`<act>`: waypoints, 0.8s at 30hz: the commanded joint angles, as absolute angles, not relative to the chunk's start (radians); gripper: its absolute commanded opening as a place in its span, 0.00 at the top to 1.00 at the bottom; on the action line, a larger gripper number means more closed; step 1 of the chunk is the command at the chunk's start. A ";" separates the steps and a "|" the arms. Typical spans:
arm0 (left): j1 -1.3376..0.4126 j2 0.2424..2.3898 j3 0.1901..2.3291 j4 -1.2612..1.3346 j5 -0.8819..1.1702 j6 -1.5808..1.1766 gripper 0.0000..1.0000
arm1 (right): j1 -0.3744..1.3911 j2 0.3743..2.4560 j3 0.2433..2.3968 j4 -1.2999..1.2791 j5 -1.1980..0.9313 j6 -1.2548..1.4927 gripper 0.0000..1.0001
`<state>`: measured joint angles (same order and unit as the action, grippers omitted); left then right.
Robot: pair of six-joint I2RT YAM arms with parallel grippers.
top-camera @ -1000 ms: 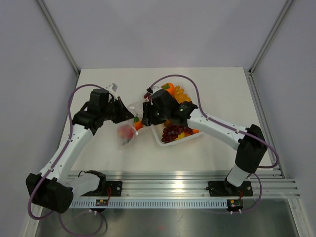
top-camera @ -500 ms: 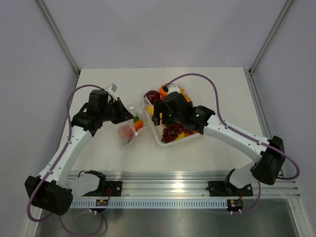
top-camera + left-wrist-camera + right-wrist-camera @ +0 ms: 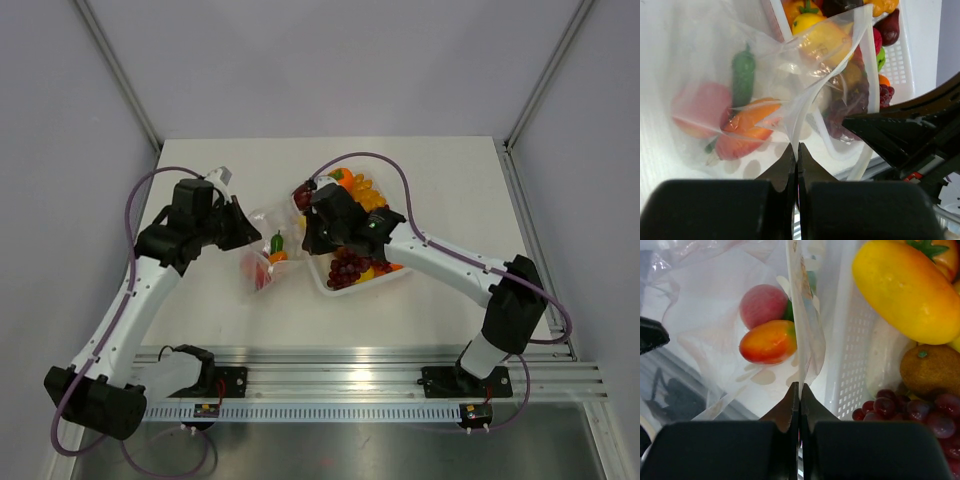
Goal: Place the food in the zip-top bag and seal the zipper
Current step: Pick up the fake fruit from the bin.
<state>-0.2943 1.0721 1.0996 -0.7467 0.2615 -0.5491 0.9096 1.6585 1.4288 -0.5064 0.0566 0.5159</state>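
So half a second back the right arm was out over the white tray; now it's swung back and the right gripper has hold of the zip-top bag at about the bag's 2 o'clock. Its wrist view shows the jaws pressed together on a fold of the clear film. The left gripper is pinching the film too, jaws closed on it, at roughly the bag's 10 o'clock. The bag now hangs stretched between the two, at 9 o'clock of the tray, with a few pieces of food sitting in its bottom: something pink, something orange, a green bit. My read is that the mouth is getting pulled taut, either to line it up for sealing or to regrip. I can't make out the zipper itself. The grapes and plenty more are in the tray though, so loading looks far from finished.
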 commanded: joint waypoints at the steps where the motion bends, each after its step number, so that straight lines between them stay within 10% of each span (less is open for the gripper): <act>1: -0.290 1.022 1.222 -0.804 0.149 -0.482 1.00 | 0.910 1.578 1.473 -0.430 0.002 0.503 1.00; 7: -0.290 1.078 1.192 -0.784 0.152 -0.492 1.00 | 0.910 1.698 1.494 -0.460 -0.051 0.505 0.95; 10: -0.290 1.080 1.146 -0.744 0.196 -0.505 1.00 | 0.910 1.665 1.480 -0.457 -0.034 0.492 0.51; 14: -0.290 1.072 1.135 -0.713 0.230 -0.518 1.00 | 0.910 1.559 1.473 -0.515 0.121 0.419 0.24; 24: -0.290 1.072 1.117 -0.669 0.264 -0.545 1.00 | 0.890 1.338 1.252 -0.580 0.547 0.154 0.22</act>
<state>-0.2943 1.0821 1.1206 -0.7338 0.2272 -0.5335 0.9005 1.3571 1.3560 -0.5625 0.3767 0.2798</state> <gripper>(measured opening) 0.005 0.776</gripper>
